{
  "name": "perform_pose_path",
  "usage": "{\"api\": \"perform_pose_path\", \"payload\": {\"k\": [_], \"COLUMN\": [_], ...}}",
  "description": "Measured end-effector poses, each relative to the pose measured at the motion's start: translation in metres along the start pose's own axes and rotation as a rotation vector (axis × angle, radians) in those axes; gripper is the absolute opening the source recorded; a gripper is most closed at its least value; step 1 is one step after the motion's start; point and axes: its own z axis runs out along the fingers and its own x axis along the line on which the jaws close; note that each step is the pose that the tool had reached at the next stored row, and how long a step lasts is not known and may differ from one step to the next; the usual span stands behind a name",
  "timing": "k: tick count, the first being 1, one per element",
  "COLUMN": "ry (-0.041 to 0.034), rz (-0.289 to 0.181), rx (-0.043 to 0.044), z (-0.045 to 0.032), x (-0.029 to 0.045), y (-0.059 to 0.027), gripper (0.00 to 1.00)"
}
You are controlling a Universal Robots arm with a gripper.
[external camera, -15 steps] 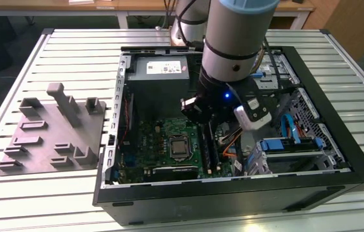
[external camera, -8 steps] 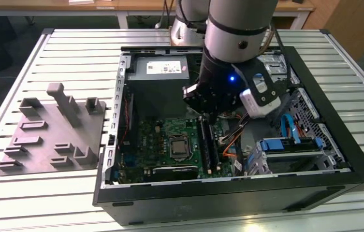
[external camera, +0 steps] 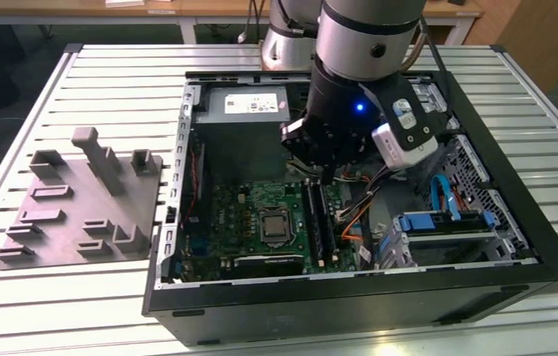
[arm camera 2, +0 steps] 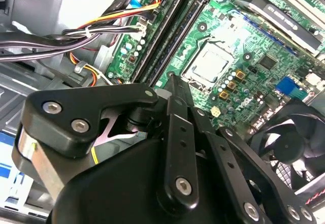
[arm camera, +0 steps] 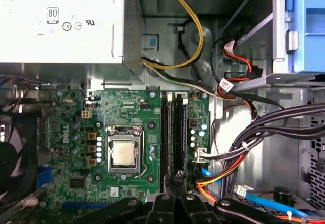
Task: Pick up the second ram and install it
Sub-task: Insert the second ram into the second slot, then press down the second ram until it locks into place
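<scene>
Slatted metal table (external camera: 21,311) carries everything in the exterior view, with wooden desks along the far edge of the room. On the exterior view's left sits a grey fixture block (external camera: 71,215), its posts and pockets facing up, just beside the open computer case (external camera: 358,297), which lies on its side at the middle of the table.

Inside the case, the power supply (external camera: 254,104) fills the far corner. Nearer the camera lies the green motherboard (external camera: 234,211), and the processor socket (external camera: 275,225) sits at about its middle. Just to the exterior view's right of the socket run the two long black memory slots (external camera: 316,222), side by side.

My gripper (external camera: 324,174) reaches down into the case and hangs over the far end of those slots. In the second wrist view my fingers (arm camera 2: 175,89) are drawn together, their tips meeting in a narrow point close above the slot ends. The first wrist view shows the same tip over the slot farther from the socket.

As for the second ram, I cannot tell whether it sits in one of the slots, but it is not pinched at my fingertips. The slots look dark along their length and I cannot make out a separate board.

Farther to the exterior view's right, a bundle of cables (external camera: 358,204) crosses the case floor, and beyond it stands the blue drive cage (external camera: 437,222).
</scene>
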Motion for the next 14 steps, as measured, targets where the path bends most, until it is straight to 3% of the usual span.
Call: {"api": "perform_pose_path", "payload": {"k": [14], "ry": [0.0001], "rz": [0.000], "rx": [0.0005], "z": [0.0002], "x": [0.0001], "y": [0.0017], "gripper": [0.11]}}
